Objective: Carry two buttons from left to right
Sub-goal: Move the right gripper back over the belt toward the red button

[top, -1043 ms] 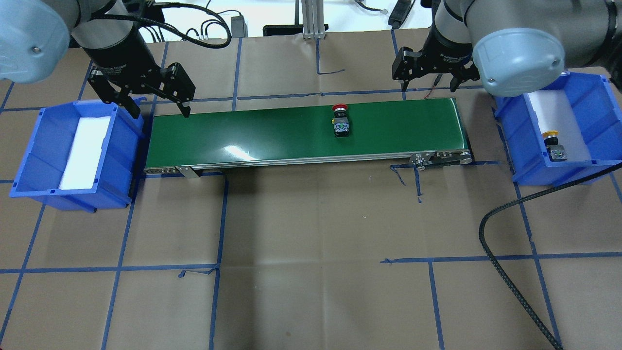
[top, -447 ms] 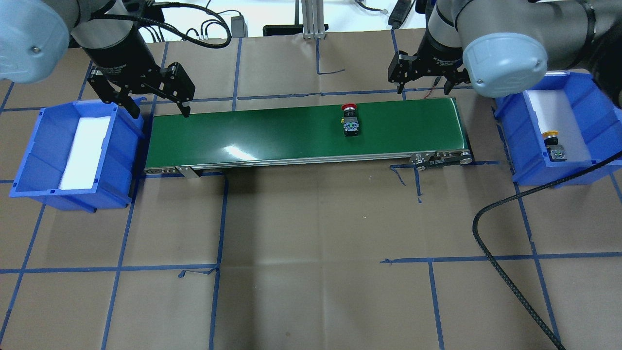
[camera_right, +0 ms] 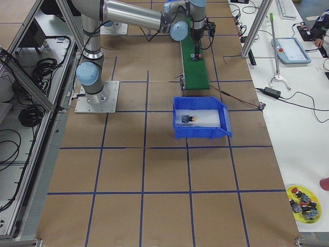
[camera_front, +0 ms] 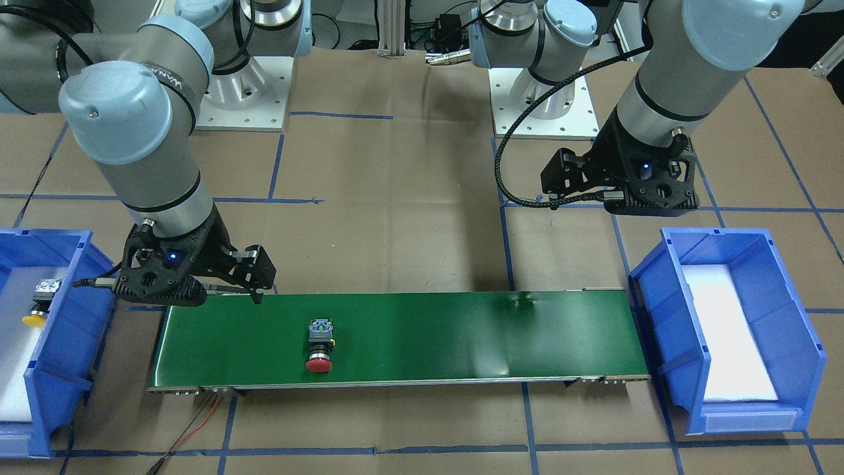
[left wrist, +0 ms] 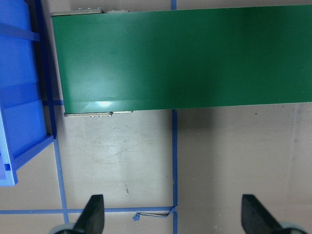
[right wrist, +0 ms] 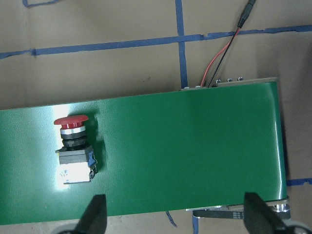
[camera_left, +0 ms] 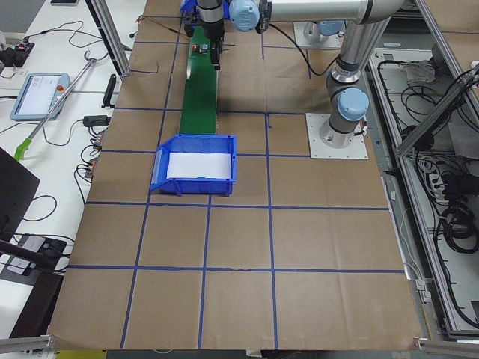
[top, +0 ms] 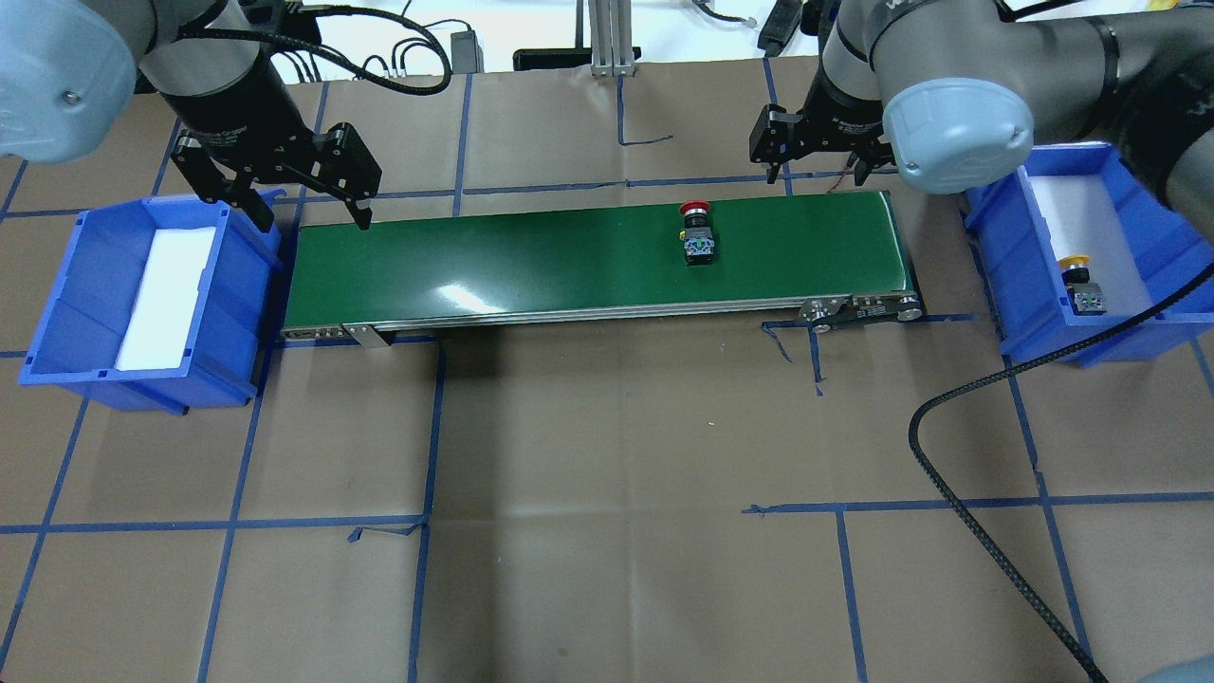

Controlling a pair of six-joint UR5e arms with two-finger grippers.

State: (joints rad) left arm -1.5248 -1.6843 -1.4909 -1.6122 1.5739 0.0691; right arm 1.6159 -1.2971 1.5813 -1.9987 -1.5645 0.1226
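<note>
The red button [top: 697, 242] lies on its side on the green conveyor belt [top: 531, 266], in the part of the belt nearer to the right edge of the table, with its red cap toward the far edge. The yellow button [top: 1081, 285] lies in the blue right bin [top: 1143, 180] at the right edge, on a white pad; its terminal block is small and its markings cannot be read. The right gripper [top: 818, 175] hangs above the belt, near its right end. Its fingers are wide apart and hold nothing, and the arm's grey-blue elbow cap partly covers it in the overhead view. The left gripper [top: 313, 223] is over the left end of the belt, beside the blue left bin [top: 85, 313], also spread wide with nothing in it. White writing on both gripper bodies is too small to read.
</note>
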